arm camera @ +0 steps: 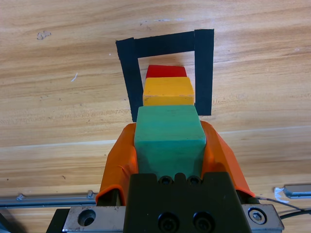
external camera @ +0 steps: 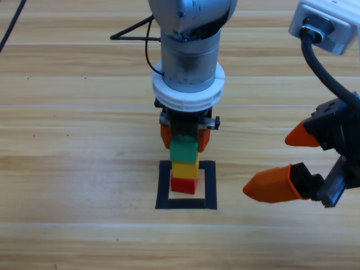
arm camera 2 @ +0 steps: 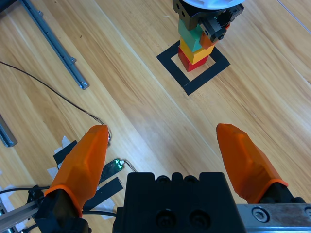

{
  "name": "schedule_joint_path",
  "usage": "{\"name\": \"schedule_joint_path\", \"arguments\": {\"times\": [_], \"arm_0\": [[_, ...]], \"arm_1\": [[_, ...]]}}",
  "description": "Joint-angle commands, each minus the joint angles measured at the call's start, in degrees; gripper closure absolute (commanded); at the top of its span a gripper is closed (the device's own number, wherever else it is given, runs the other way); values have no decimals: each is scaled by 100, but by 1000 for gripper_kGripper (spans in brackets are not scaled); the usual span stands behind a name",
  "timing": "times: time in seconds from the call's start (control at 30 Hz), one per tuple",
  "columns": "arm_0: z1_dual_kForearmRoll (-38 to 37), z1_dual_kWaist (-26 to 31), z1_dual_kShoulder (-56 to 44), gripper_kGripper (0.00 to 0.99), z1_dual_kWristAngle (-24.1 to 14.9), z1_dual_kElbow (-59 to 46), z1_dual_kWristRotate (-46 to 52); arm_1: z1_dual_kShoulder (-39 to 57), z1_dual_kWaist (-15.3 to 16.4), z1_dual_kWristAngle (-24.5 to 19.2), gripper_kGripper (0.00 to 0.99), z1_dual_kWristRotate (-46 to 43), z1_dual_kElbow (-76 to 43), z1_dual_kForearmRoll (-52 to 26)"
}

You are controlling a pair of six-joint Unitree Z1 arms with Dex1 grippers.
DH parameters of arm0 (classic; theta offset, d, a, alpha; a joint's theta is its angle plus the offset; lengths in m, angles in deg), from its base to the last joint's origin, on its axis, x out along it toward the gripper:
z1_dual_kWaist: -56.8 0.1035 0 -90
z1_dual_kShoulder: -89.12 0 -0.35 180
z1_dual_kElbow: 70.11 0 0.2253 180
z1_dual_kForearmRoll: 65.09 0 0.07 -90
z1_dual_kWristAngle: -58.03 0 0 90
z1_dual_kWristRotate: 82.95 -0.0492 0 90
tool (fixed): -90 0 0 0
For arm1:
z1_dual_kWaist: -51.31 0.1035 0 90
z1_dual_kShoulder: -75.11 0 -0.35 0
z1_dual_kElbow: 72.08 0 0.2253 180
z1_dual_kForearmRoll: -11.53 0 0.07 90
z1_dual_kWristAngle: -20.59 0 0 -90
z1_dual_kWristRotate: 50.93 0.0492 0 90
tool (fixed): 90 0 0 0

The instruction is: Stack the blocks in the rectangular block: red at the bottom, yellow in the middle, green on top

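The wooden surface (external camera: 67,169) carries the rectangular block (external camera: 186,202), within which the red cube (external camera: 184,185) is set, topped by the yellow cube (external camera: 184,170). The green cube (external camera: 184,151) is pinched on top by the left gripper (external camera: 184,138). The right gripper (external camera: 292,163) is held to the right, jaws spread.

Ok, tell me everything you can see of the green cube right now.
The green cube is a small, plain teal-green block with matte faces and softly rounded edges. It sits upright on the yellow cube, which rests on the red cube inside the black tape square. It is the top of the stack. The left gripper is shut on it from above, one of its orange fingers pressing each side. Nothing else touches it.
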Motion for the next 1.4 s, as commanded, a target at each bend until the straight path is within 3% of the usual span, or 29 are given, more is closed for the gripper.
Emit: {"name": "schedule_joint_path", "arguments": {"times": [0.03,1.4], "arm_0": [[21,-121,301,990,50,20,-14],[-58,-112,433,990,6,38,21]], "arm_1": [[-19,155,-114,4,48,-183,76],[-28,155,-114,4,39,-192,76]]}}
